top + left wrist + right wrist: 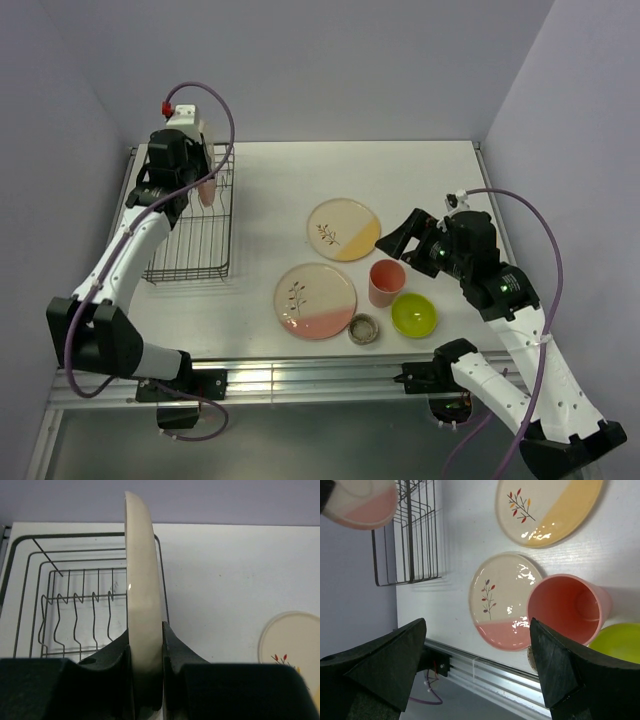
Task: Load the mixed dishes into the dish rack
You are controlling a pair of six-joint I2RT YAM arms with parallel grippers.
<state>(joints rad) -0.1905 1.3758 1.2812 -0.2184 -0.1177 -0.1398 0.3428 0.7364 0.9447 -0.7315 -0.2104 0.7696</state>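
My left gripper (200, 180) is shut on a cream and pink plate (207, 187) and holds it on edge above the far end of the black wire dish rack (190, 240). In the left wrist view the plate (143, 580) stands edge-on between the jaws (146, 632), over the rack's right rim (75, 605). My right gripper (400, 240) is open and empty above the salmon-pink cup (386, 283). A yellow sprig plate (343, 229), a pink sprig plate (315, 300), a lime-green bowl (413, 314) and a tiny grey dish (364, 328) lie on the table.
The right wrist view shows the open gripper (477, 625) over the pink sprig plate (505, 605), with the cup (565, 607), bowl (617, 640), yellow plate (547, 510), rack (410, 535) and held plate (362, 502). Walls close the left, back and right.
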